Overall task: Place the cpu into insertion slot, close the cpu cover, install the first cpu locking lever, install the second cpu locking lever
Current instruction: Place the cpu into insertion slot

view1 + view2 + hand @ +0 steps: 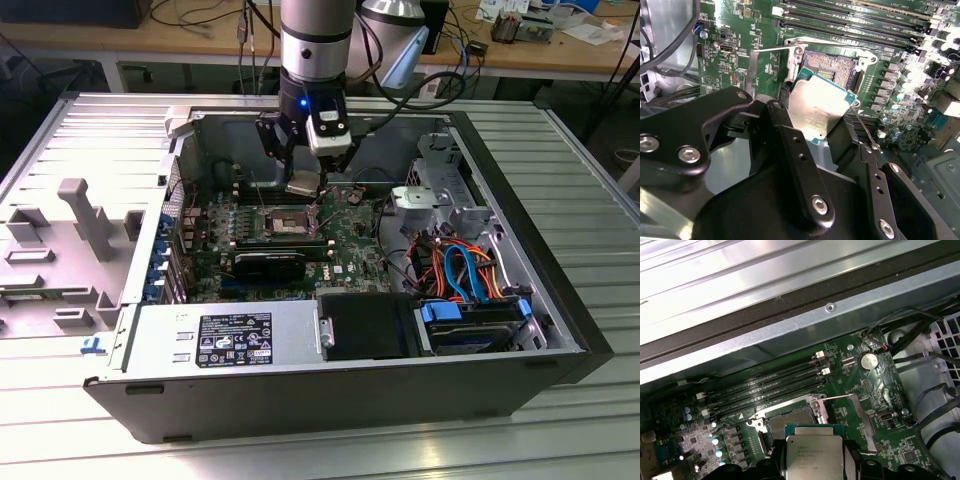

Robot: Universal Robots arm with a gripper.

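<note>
exterior view: cpu gripped above the open slot

in the exterior view, starting at its left, a grey panel (pixel 130 150) lies flat on the ribbed table (pixel 570 430), just beside the open case (pixel 350 400). a silver power supply (pixel 230 340) sits in the case's near corner. toward the middle the arm (pixel 315 40) reaches down into the case, and the gripper (pixel 303 182) is clenched on the cpu (pixel 303 186), holding it above the green board (pixel 345 255). the slot (pixel 290 218) lies just below the cpu with its dark centre bare; the cpu is not seated in it. at the exterior view's right, blue and orange cables (pixel 465 270) run above a drive (pixel 470 330)

in the second wrist view the black fingers (pixel 790 145) press on opposite sides of the cpu (pixel 817 107), which hangs tilted, silver top up, hiding the slot's (pixel 832 65) near edge. the cover (pixel 752 70) stands swung open beside the slot, with the board showing through its window. a thin wire lever (pixel 867 131) sticks out free on the other side

in the first wrist view the cpu (pixel 814 455) sits in front of the slot (pixel 790 420), with the cover (pixel 865 425) open beside it and a round battery (pixel 869 360) beyond
</note>
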